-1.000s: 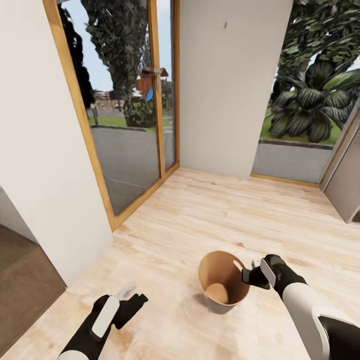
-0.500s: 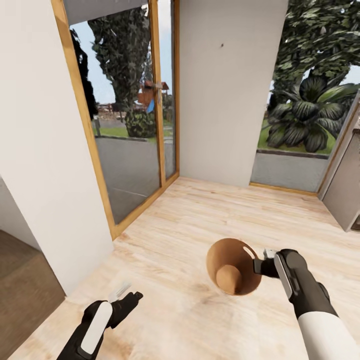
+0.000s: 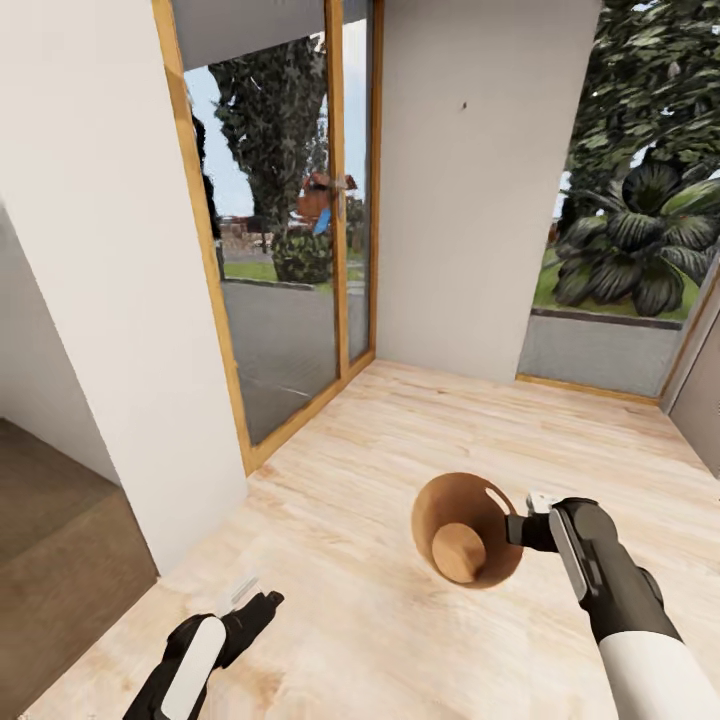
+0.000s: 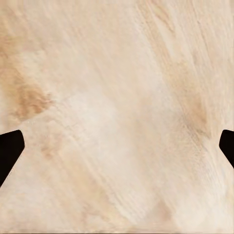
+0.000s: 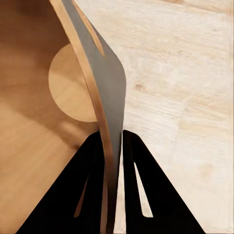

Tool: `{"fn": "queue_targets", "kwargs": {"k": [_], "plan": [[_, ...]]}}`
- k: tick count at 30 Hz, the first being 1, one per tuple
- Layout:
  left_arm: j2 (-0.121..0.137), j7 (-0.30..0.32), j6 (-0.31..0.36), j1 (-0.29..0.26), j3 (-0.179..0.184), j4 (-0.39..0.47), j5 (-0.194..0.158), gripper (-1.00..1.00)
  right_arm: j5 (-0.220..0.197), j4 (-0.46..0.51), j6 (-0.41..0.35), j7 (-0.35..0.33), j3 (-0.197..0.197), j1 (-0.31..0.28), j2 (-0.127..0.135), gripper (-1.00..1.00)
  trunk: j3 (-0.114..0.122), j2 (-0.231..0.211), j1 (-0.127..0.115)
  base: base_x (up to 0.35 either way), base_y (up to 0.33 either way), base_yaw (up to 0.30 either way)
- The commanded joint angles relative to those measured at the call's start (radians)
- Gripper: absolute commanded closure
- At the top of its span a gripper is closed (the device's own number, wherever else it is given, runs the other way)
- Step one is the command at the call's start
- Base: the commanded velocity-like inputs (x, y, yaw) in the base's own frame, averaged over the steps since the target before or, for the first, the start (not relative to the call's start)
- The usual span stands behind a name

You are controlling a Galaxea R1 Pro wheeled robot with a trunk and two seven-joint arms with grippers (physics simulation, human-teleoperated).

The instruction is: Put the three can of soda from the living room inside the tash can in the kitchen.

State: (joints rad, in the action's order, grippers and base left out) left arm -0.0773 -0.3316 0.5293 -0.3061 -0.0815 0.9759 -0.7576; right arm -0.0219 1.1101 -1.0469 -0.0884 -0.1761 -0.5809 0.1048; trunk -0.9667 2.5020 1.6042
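The trash can (image 3: pixel 465 540) is a small tapered bin with a tan-brown inside, tipped so that its mouth faces my head camera; I see nothing inside it. My right gripper (image 3: pixel 522 520) is shut on its rim beside the oval handle slot (image 3: pixel 497 500). In the right wrist view the two black fingers (image 5: pixel 90 161) pinch the thin grey wall (image 5: pixel 105 83) of the trash can, one inside and one outside. My left gripper (image 3: pixel 255 600) hangs low over the pale wood floor (image 4: pixel 117 97), open and holding nothing. The soda cans are out of view.
A white wall corner (image 3: pixel 180 400) stands at the left, with a low brown bench beyond it. Wood-framed glass doors (image 3: pixel 290 250) are ahead on the left, a white wall (image 3: pixel 470 200) ahead, and a garden opening (image 3: pixel 620 280) at the right. Pale floor stretches ahead.
The right gripper has raised the trash can and tipped its mouth toward the camera, then held it steady. The whole head view has shifted, so the camera has moved.
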Motion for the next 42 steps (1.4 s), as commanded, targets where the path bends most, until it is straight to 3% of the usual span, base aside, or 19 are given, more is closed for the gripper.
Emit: {"fn": "queue_targets", "kwargs": {"k": [1, 5, 8, 13, 23, 28, 35, 40, 42], "plan": [[0.000, 0.000, -0.001, 0.000, 0.000, 0.000, 0.000, -1.00, -0.018, 0.000, 0.000, -0.007, 0.000, 0.000, 0.000, 1.00, 0.000, 0.000, 0.000, -0.308, 0.000, 0.037], [0.000, -0.003, -0.002, 0.001, 0.000, 0.000, 0.000, -1.00, -0.019, 0.001, 0.000, -0.007, 0.004, 0.008, 0.000, 1.00, 0.002, 0.000, 0.000, -0.322, 0.000, 0.186], [-0.001, -0.005, -0.003, 0.001, 0.000, 0.000, 0.001, -1.00, -0.022, -0.005, 0.000, -0.007, 0.034, 0.015, -0.002, 1.00, 0.003, 0.000, 0.000, -0.326, 0.000, 0.267], [0.000, -0.006, -0.003, 0.002, 0.000, 0.003, 0.001, -1.00, -0.024, -0.009, 0.000, -0.008, 0.052, 0.018, -0.001, 1.00, 0.003, 0.000, 0.000, -0.327, 0.000, 0.236], [0.001, -0.007, -0.003, 0.002, 0.000, 0.003, 0.001, -1.00, -0.024, -0.015, 0.000, -0.008, 0.058, 0.030, -0.005, 1.00, 0.003, 0.000, 0.000, -0.327, 0.000, 0.058], [0.004, -0.007, -0.003, 0.002, -0.002, 0.003, 0.003, -1.00, -0.026, -0.021, 0.000, -0.010, 0.093, 0.035, -0.004, 1.00, 0.004, 0.000, 0.000, -0.249, 0.000, 0.078], [0.008, -0.006, -0.001, 0.005, -0.008, 0.003, 0.000, -1.00, -0.034, -0.058, 0.000, -0.113, 0.127, 0.035, 0.000, 1.00, 0.004, 0.000, 0.000, -0.037, 0.000, 0.038], [0.011, -0.007, -0.001, 0.025, -0.017, 0.012, -0.003, -1.00, -0.035, -0.076, 0.000, -0.142, 0.132, 0.033, 0.002, 1.00, 0.004, 0.000, 0.000, -0.007, 0.000, 0.207], [0.012, -0.007, -0.002, 0.032, -0.038, 0.021, -0.004, -1.00, -0.035, -0.082, 0.000, -0.147, 0.132, 0.032, 0.002, 1.00, 0.004, 0.000, 0.000, -0.002, 0.000, 0.267]]}}
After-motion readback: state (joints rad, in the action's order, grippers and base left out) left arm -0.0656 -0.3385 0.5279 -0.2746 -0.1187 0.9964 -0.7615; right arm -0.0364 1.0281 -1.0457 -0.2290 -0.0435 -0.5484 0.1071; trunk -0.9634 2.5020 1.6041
